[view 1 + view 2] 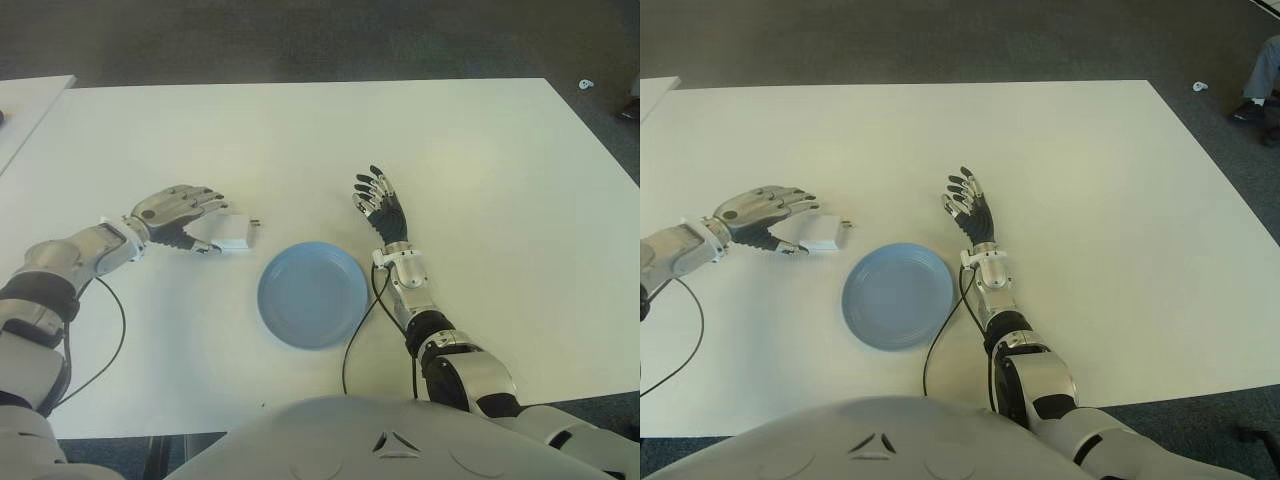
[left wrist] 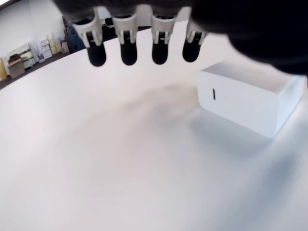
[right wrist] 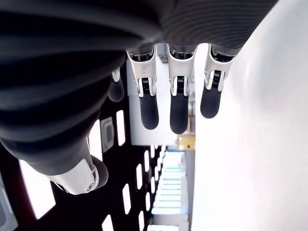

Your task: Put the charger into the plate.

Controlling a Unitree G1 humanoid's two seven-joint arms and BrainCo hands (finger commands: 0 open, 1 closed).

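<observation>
left hand [image 1: 190, 218] over charger [image 2: 250, 103], plate [image 1: 313, 294] beside

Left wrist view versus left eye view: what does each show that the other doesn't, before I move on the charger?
Only the left wrist view shows the charger's side face with a small dark mark, and the left hand's fingertips clear above the table, not closed on the charger. Only the left eye view shows the blue plate beside the charger on its right, the charger's prongs pointing toward it, and the right hand open beyond the plate. Both show the charger lying on the table at the left hand.
</observation>
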